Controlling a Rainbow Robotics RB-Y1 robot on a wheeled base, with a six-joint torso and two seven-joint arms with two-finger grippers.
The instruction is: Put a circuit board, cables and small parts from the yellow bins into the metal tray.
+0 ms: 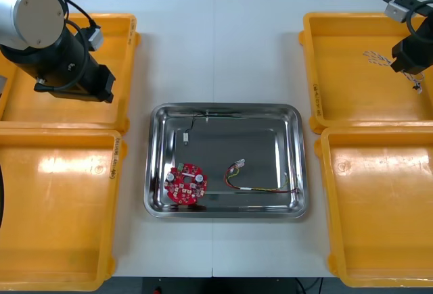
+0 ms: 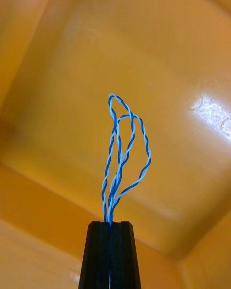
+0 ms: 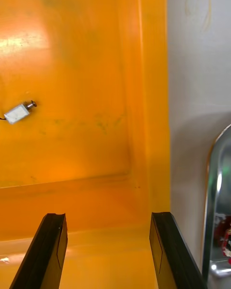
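My right gripper (image 2: 110, 223) is pinched shut on the blue and white cable (image 2: 120, 149), lifted above the far right bin (image 2: 183, 53). My left gripper (image 3: 108, 216) is wide open and empty over the far left bin (image 3: 72, 53), near a small metal part (image 3: 18, 111). The tray (image 1: 223, 110) holds a board (image 1: 186, 183) and a red and yellow cable (image 1: 254, 187).

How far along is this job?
Done: round red circuit board and red and yellow cable lie in the metal tray. In hand: right gripper shut on a twisted blue and white cable. To do: small metal part in the yellow bin under the open left gripper.
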